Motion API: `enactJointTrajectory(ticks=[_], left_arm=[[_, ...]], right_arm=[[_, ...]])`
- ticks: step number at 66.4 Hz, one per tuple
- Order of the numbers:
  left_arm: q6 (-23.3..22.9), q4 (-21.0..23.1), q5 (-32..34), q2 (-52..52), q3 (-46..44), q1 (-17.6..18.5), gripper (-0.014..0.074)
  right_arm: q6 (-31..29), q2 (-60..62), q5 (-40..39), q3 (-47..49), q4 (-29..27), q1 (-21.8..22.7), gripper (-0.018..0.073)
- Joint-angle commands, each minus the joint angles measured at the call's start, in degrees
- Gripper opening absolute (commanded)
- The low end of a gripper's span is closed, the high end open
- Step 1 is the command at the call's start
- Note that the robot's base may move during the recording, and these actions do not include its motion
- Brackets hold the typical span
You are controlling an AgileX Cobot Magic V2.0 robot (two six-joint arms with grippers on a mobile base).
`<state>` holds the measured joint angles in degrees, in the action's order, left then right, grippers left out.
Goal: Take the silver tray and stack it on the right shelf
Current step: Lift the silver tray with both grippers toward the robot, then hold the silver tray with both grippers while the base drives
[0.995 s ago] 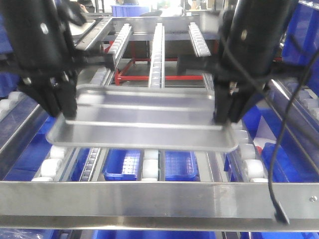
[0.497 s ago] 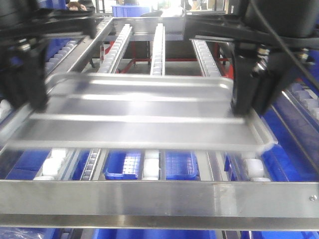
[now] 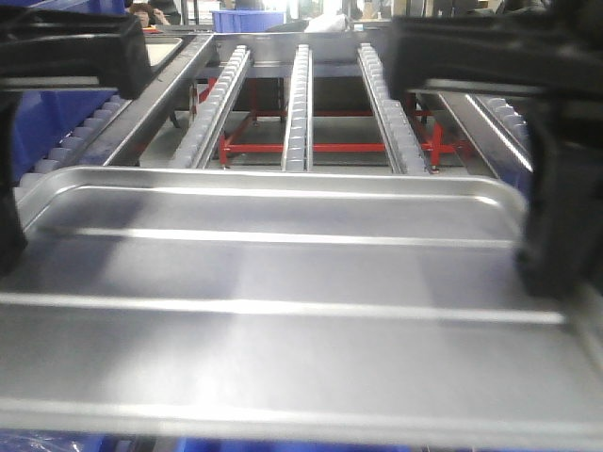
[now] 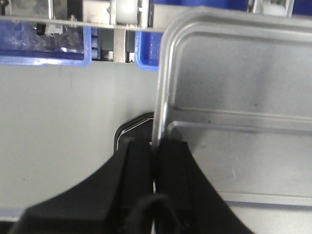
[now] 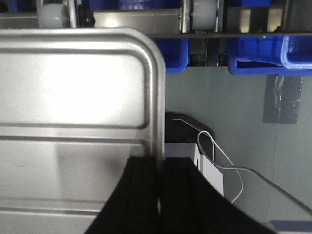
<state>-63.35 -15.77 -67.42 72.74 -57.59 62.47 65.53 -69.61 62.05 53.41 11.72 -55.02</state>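
Note:
The silver tray (image 3: 283, 273) hangs level and close to the camera, filling the lower half of the front view, its two ridges running across. My left gripper (image 3: 8, 226) is shut on its left rim and my right gripper (image 3: 551, 254) on its right rim. In the left wrist view the black fingers (image 4: 155, 144) pinch the rolled rim of the tray (image 4: 243, 83). The right wrist view shows the same grip (image 5: 161, 161) on the tray (image 5: 73, 87). A sloping roller rack (image 3: 301, 94) lies behind the tray. I cannot tell whether it is the right shelf.
More roller tracks run off at the far right (image 3: 495, 118) and far left (image 3: 85, 132). A red frame (image 3: 320, 148) sits under the rack. Blue bins (image 4: 44, 48) (image 5: 263, 61) and grey floor lie below. A white cable (image 5: 219, 156) loops beside the right gripper.
The tray has risen off the rollers and come toward the camera, now covering the steel front bar and the blue bins. Both grippers kept their hold and moved with it.

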Motion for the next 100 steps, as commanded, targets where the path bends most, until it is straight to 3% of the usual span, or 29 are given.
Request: enactJointTrajectory(ticks=[1,28,39,65,100], left_arm=[[-5.0,-1.9,-0.5,-2.0,-1.4,4.1,-0.0085],[-13.3,-4.1,-5.3,-3.2,-1.4,13.0,-0.0085],[-13.3,-4.1,-5.5,-4.4,-0.9,13.1,-0.0085],[-13.9,-3.5,-3.7,-8.7,3.1,13.1,-0.0085],[-9.2,-3.6,-4.8,-8.8,3.1,13.1,-0.0085]], right_arm=[[3.2,3.1,0.8,1.3,2.6,-3.2,0.0059],[11.8,5.6,4.2,1.2,5.3,-13.0,0.0059],[15.0,5.6,4.1,0.5,6.8,-14.7,0.0059],[15.8,5.6,2.8,-0.7,6.7,-15.0,0.0059],[16.8,5.6,3.9,-0.7,6.7,-15.0,0.0059]])
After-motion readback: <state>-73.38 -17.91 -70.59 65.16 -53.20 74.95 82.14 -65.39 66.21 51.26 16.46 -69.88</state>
